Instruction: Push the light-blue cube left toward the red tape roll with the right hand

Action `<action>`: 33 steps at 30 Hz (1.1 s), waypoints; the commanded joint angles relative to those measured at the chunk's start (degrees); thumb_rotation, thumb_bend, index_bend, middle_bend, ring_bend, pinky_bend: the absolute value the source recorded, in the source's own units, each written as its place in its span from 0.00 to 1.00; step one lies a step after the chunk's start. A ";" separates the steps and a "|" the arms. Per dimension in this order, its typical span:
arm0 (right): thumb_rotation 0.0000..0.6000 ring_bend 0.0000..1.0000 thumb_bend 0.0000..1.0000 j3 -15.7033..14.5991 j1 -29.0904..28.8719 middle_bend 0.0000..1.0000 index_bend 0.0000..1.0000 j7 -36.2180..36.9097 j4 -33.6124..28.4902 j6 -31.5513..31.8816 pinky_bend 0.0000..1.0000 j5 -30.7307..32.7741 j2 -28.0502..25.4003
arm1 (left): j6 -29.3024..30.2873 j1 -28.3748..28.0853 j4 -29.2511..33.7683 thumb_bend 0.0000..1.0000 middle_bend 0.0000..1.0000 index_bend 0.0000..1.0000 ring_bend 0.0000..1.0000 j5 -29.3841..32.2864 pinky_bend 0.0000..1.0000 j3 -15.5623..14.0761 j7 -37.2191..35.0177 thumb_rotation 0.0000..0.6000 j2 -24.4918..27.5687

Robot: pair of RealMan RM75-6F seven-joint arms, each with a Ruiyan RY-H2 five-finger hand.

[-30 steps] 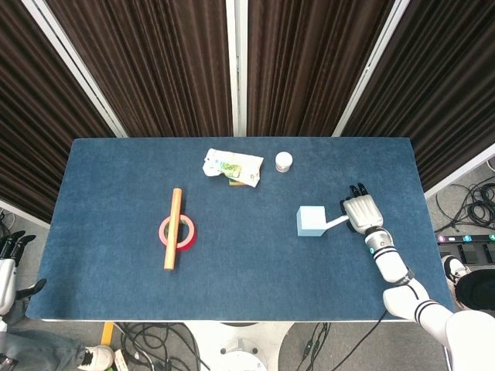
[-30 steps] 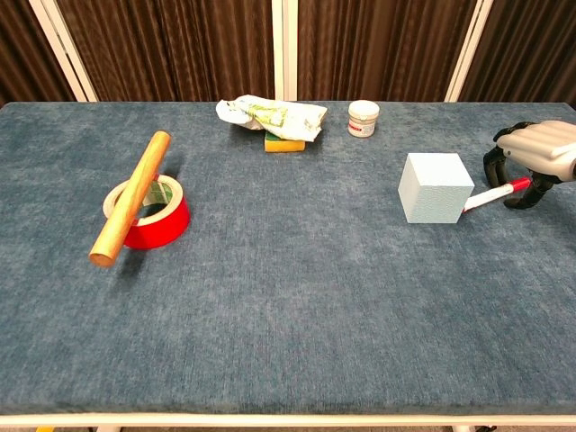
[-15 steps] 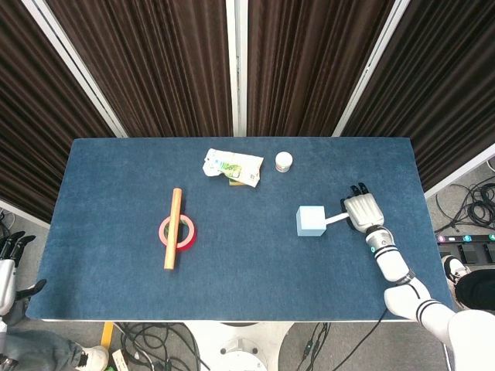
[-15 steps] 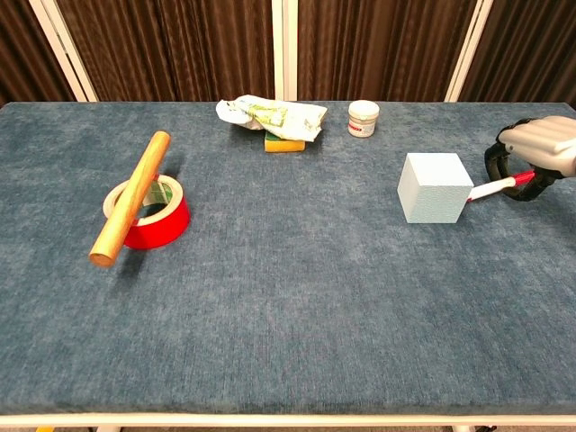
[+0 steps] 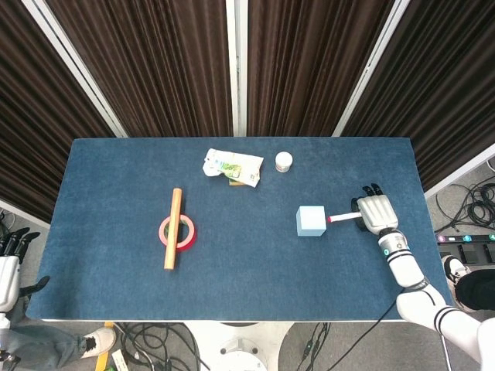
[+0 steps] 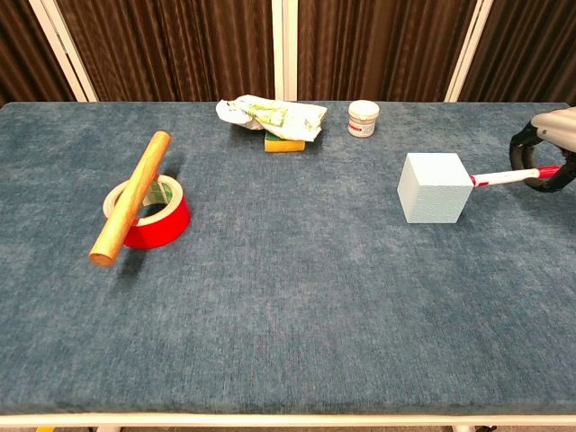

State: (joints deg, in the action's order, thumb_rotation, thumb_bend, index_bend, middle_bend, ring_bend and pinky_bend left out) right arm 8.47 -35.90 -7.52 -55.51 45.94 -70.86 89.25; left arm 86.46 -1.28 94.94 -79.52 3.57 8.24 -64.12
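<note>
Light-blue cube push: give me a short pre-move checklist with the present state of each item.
1. Right hand holds the white stick: ok.
2. Stick tip at the right face of the light-blue cube: near it; contact cannot tell.
3. Table between cube and red tape roll free of objects: ok.
4. Wooden rod resting across the roll: ok, may shift if struck.
5. Left hand off the table: ok.
</note>
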 commanded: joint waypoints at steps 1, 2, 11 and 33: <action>1.00 0.12 0.46 0.94 -1.02 0.49 0.58 -1.62 -1.05 -0.73 0.09 1.38 1.17 | 0.06 0.07 0.07 0.16 0.25 0.26 0.16 -0.02 0.17 -0.06 -0.04 1.00 0.08; 1.00 0.12 0.46 1.16 -1.36 0.49 0.58 -2.28 -1.31 -0.86 0.09 1.77 1.56 | 0.09 0.12 0.09 0.16 0.25 0.26 0.16 -0.01 0.17 -0.10 -0.08 1.00 0.09; 1.00 0.12 0.46 3.28 -5.62 0.49 0.58 -8.03 -4.07 -2.64 0.09 5.41 6.09 | 0.29 0.48 -0.49 0.16 0.25 0.26 0.16 0.03 0.17 -0.29 -0.77 1.00 -0.21; 1.00 0.12 0.46 1.98 -8.87 0.49 0.58 -19.75 -14.27 -1.32 0.09 12.32 4.20 | 0.55 0.88 -1.07 0.16 0.25 0.26 0.16 -0.44 0.17 -0.48 -1.64 1.00 -0.37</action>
State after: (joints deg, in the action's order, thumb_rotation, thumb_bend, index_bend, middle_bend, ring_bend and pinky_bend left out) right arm 10.90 -45.36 -26.59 -68.62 44.06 -59.45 94.57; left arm 87.02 -0.37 93.86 -79.93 3.08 6.58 -64.47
